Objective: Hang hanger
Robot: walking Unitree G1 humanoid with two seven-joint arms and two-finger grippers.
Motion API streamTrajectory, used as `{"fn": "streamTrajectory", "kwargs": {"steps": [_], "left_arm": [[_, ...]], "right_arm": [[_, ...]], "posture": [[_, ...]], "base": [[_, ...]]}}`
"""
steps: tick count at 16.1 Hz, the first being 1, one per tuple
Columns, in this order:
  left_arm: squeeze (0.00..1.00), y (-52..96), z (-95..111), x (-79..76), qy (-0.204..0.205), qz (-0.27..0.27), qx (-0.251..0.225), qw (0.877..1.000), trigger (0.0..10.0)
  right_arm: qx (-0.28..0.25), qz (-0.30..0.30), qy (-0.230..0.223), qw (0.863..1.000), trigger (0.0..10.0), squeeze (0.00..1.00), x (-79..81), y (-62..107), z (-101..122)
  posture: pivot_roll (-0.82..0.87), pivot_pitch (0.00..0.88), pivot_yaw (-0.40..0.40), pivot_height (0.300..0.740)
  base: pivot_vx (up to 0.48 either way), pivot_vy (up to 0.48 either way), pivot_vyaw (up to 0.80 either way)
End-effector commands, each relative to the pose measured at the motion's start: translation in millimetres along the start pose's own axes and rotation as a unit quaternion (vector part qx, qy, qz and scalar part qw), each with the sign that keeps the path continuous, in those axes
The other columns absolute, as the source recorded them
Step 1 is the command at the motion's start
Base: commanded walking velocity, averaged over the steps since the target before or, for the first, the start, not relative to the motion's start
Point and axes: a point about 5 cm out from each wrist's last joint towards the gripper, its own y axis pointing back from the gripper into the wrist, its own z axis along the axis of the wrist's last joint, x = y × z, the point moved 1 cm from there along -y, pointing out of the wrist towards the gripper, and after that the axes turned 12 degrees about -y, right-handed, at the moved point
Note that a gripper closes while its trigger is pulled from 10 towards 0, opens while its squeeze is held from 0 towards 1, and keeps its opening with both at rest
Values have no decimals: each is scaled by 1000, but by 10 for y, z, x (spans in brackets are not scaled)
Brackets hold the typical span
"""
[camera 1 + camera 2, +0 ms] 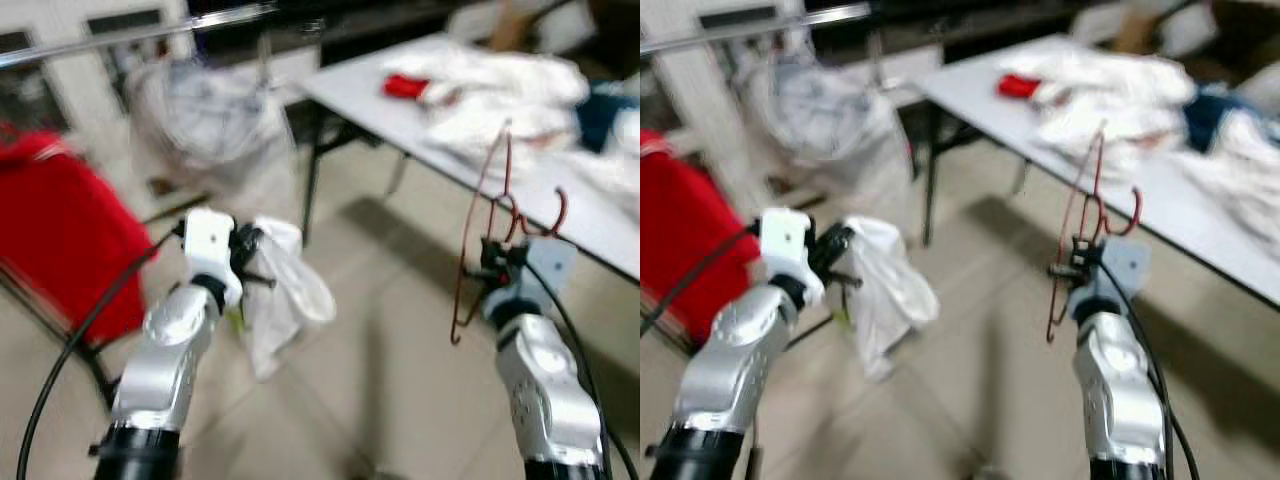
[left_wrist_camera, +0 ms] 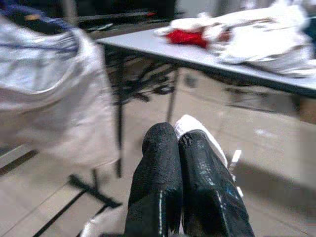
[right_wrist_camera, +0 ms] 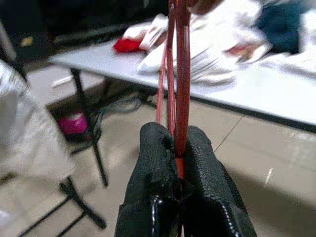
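Note:
A thin red wire hanger (image 1: 490,215) stands upright in my right gripper (image 1: 492,262), which is shut on its lower part; the hook (image 1: 558,212) curls above the wrist. In the right wrist view the red hanger (image 3: 180,74) runs between the two black fingers (image 3: 155,168). My left gripper (image 1: 250,262) is raised at the left, shut on a white cloth (image 1: 285,295) that droops from it. In the left wrist view a bit of the white cloth (image 2: 190,126) shows at the shut fingertips (image 2: 160,148). A metal rail (image 1: 140,32) runs across the top left.
A grey table (image 1: 370,95) at the right carries piles of white clothes (image 1: 500,95) and a red item (image 1: 405,86). A red cloth (image 1: 55,230) hangs at the far left. A large pale garment hangs behind, by the table leg. The floor is tiled.

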Motion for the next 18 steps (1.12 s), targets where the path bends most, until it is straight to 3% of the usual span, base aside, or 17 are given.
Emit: {"fn": "streamTrajectory", "kwargs": {"steps": [1,6,10,12,15,18], "left_arm": [[0,16,14,41,0,7,1,1000,10000],[0,-10,-14,26,15,15,7,1000,10000],[0,-37,7,-24,-3,1,-1,1000,10000],[0,-72,31,-69,-7,-10,-6,1000,10000],[0,-79,35,-79,-9,-13,-6,1000,10000],[0,-65,12,-74,-4,-9,-3,1000,10000]], "right_arm": [[-2,-3,3,1000,10000,0,30,3,4],[3,-18,10,1000,10000,0,2,50,29],[-17,-40,77,996,10000,0,-67,57,97],[-7,-48,63,997,10000,0,-114,89,85],[22,-23,30,999,10000,0,-43,98,30],[79,20,67,994,10000,0,45,94,-75]], "posture": [[-107,0,9,740],[-120,0,-1,740],[-143,0,13,740],[-149,0,21,740],[-150,0,21,740],[-153,0,12,740]], "base": [[0,0,-800],[0,0,-800],[0,0,-800],[0,0,-800],[0,-309,0],[0,-311,0]]}}
